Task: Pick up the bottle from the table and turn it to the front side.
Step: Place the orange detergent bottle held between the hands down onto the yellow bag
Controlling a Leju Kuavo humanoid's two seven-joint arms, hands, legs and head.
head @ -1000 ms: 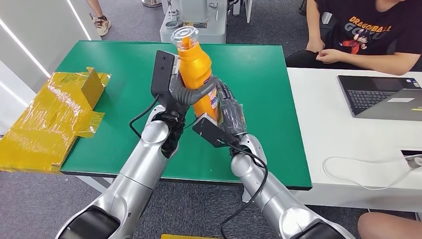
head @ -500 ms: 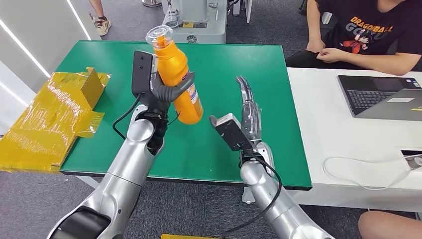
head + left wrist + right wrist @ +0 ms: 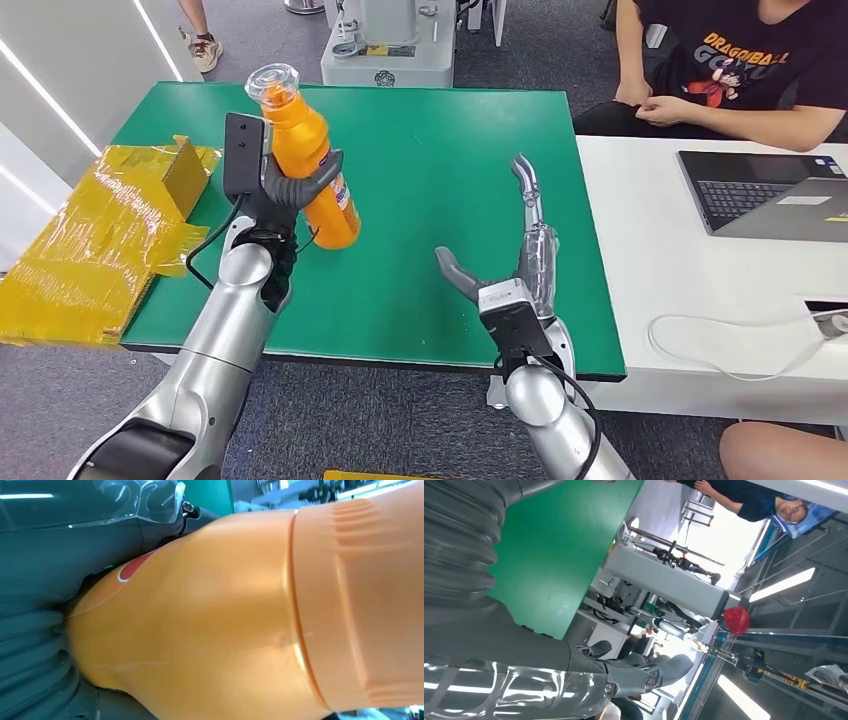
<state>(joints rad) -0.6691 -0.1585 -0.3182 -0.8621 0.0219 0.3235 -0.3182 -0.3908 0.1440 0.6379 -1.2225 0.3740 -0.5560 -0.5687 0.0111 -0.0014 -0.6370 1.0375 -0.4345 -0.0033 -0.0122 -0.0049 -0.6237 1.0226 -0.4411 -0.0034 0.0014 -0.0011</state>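
Observation:
An orange bottle (image 3: 312, 165) with a clear cap is lifted above the left part of the green table (image 3: 450, 130), leaning a little to the left. My left hand (image 3: 300, 183) grips it around the middle, fingers wrapped over the front. Close up, the bottle (image 3: 225, 610) shows its orange body against my left hand (image 3: 35, 645). My right hand (image 3: 515, 250) is open over the table's right half, fingers stretched up and away from the bottle, holding nothing. My right hand (image 3: 549, 680) also appears with its fingers extended.
A yellow taped cardboard box (image 3: 100, 235) lies at the table's left edge. A white desk (image 3: 680, 260) with a laptop (image 3: 765, 195) adjoins on the right, where a person (image 3: 740, 70) sits. A grey machine (image 3: 390, 45) stands behind the table.
My left hand has carried the bottle further left. My right hand, which touched the bottle a second ago, has drawn back to the right and higher, open.

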